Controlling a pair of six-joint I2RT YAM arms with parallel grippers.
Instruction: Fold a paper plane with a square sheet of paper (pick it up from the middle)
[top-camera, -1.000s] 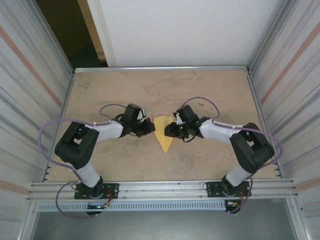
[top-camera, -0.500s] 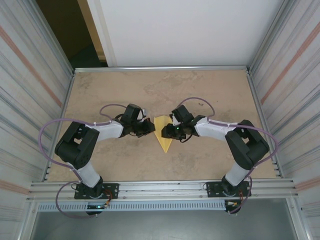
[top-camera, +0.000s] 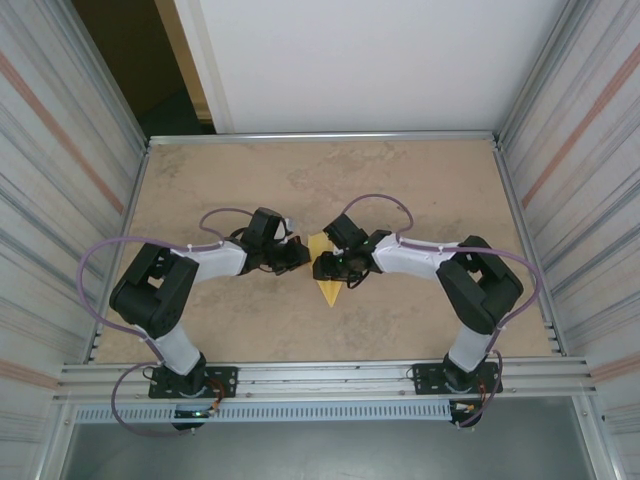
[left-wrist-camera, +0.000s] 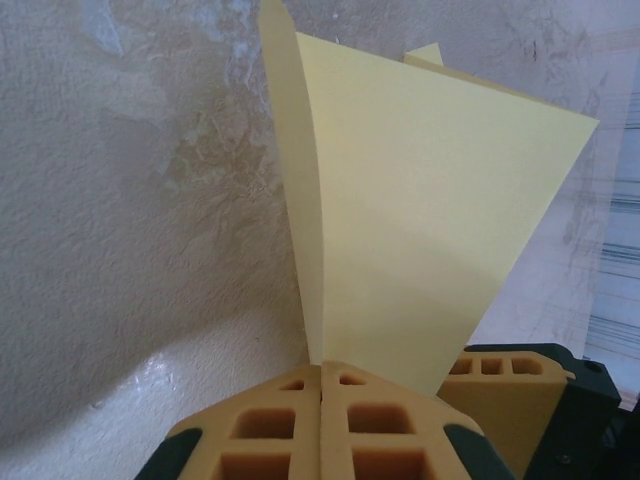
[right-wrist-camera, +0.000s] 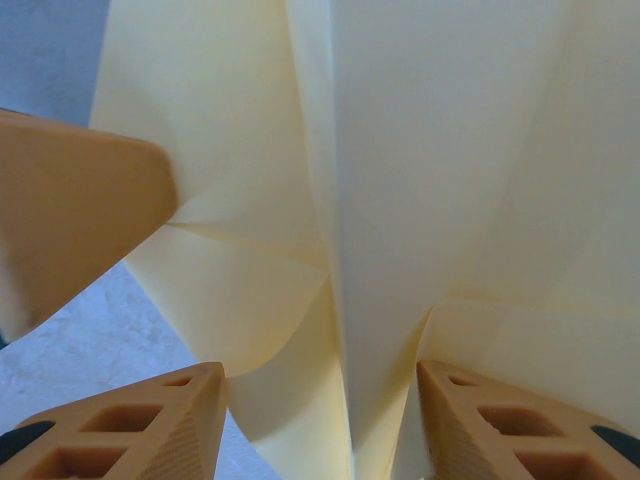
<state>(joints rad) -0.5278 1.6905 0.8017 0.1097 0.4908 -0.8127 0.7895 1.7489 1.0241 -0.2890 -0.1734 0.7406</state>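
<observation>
The square sheet of paper stands folded as a pale-yellow paper plane (top-camera: 331, 289) at the table's middle, its sharp tip toward the near edge. My left gripper (top-camera: 302, 256) is shut on the plane's left edge. In the left wrist view the pads (left-wrist-camera: 280, 420) meet on the fold and the paper plane (left-wrist-camera: 420, 200) rises from them. My right gripper (top-camera: 323, 266) reaches over the plane from the right. It is open (right-wrist-camera: 320, 372), and the centre fold of the plane (right-wrist-camera: 400, 150) hangs between its fingertips (right-wrist-camera: 190, 410) without being squeezed.
The tan tabletop (top-camera: 420, 180) has striped walls at its sides and a metal rail along the near edge (top-camera: 320, 378). A left-gripper finger (right-wrist-camera: 70, 210) shows close by in the right wrist view, and a right-gripper finger (left-wrist-camera: 510, 390) beside my left pads.
The right arm has slid left over the plane, covering more of it, and its jaws have widened. The left arm and its grip have not moved.
</observation>
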